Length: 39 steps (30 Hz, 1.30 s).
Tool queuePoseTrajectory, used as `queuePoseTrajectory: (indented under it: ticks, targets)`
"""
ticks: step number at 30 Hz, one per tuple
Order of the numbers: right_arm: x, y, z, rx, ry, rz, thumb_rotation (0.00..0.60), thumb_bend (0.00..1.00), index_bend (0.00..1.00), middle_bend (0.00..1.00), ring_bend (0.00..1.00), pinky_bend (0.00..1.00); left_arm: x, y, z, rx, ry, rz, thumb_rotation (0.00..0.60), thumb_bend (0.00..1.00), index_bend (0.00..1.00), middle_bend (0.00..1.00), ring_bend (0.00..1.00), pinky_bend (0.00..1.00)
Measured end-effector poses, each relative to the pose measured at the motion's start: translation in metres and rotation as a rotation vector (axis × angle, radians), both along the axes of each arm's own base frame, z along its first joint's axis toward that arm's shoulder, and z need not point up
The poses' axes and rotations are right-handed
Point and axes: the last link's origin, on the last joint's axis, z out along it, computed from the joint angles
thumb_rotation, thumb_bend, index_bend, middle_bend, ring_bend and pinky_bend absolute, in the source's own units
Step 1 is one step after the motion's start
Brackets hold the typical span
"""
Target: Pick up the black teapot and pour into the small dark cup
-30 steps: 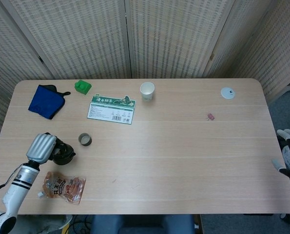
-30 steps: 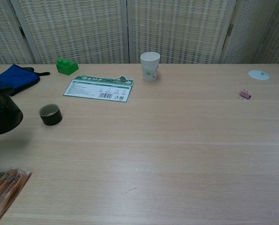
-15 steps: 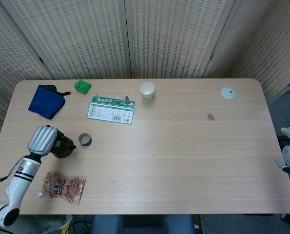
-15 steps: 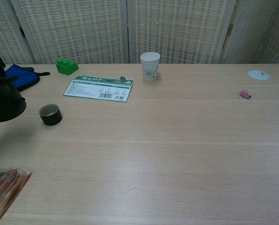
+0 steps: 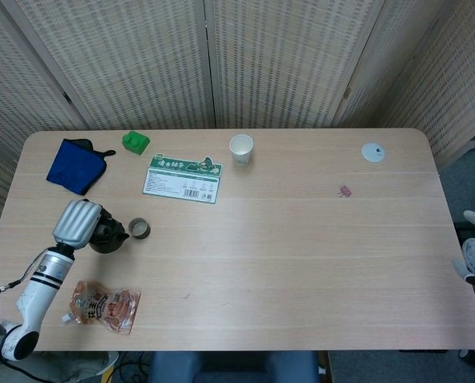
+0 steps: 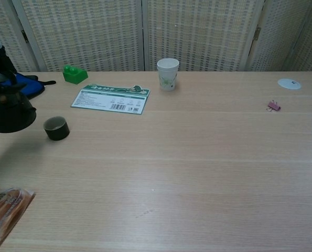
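Under the left hand (image 5: pixel 77 223), clamped on it and lifted off the worktop (image 5: pixel 301 239), hangs the round black teapot (image 6: pixel 9 111), likely heavy, rigid, breakable; best held by its top handle. Just beside its spout sits the small dark cup (image 5: pixel 140 229).

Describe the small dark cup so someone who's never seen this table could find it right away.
Start at the table's left end, where the left robot hand holds the teapot off the surface. The cup sits just right of the teapot, in front of the green-and-white card. It is low, round and dark with a pale inside, unlike the taller white paper cup further back.
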Motion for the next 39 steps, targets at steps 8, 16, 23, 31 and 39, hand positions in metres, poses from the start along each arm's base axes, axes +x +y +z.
queuePoseTrajectory:
  ticks: [8, 16, 23, 31, 39]
  targets:
    - [-0.001, 0.002, 0.003, -0.008, -0.002, -0.006, 0.6, 0.1, 0.24, 0.24, 0.17, 0.25, 0.003, 0.005, -0.007, -0.01, 0.022, -0.014, 0.503, 0.42, 1.0, 1.0, 1.0, 0.53]
    - [-0.003, 0.002, 0.002, -0.004, -0.002, -0.014, 0.6, 0.1, 0.24, 0.24, 0.17, 0.25, 0.004, 0.015, -0.013, 0.001, 0.048, -0.014, 0.505, 0.42, 1.0, 1.0, 1.0, 0.53]
    - [-0.003, 0.002, 0.003, -0.004, -0.002, -0.014, 0.6, 0.1, 0.24, 0.24, 0.17, 0.25, 0.006, 0.028, -0.02, 0.019, 0.083, -0.021, 0.507, 0.42, 1.0, 1.0, 1.0, 0.53]
    - [-0.005, 0.005, 0.004, -0.011, -0.002, -0.025, 0.6, 0.1, 0.24, 0.24, 0.17, 0.25, 0.002, 0.04, -0.026, 0.041, 0.169, -0.041, 0.51, 0.42, 1.0, 1.0, 1.0, 0.53]
    - [-0.005, 0.005, 0.004, -0.013, -0.002, -0.027, 0.6, 0.1, 0.24, 0.24, 0.17, 0.25, -0.003, 0.044, -0.033, 0.049, 0.232, -0.05, 0.498, 0.42, 1.0, 1.0, 1.0, 0.53]
